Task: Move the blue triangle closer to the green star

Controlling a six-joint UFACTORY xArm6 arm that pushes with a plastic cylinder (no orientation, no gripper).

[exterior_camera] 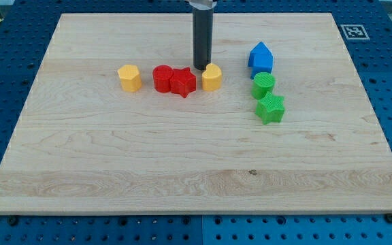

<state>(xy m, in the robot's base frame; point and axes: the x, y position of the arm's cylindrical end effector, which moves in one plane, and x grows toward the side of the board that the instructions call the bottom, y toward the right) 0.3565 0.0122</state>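
The blue triangle [260, 58] sits right of the board's middle, toward the view's top. A blue cube lies just below it, touching or nearly so, and a green round block lies below the cube. The green star [270, 107] lies directly below the round green block. My tip [201, 68] is at the end of the dark rod, left of the blue triangle, just above-left of a yellow block [211, 77] and apart from the blue triangle by a clear gap.
A red round block [162, 78] and a red star [183, 82] touch each other left of the tip. A yellow hexagon [129, 77] sits further left. The wooden board [182, 170] rests on a blue perforated table.
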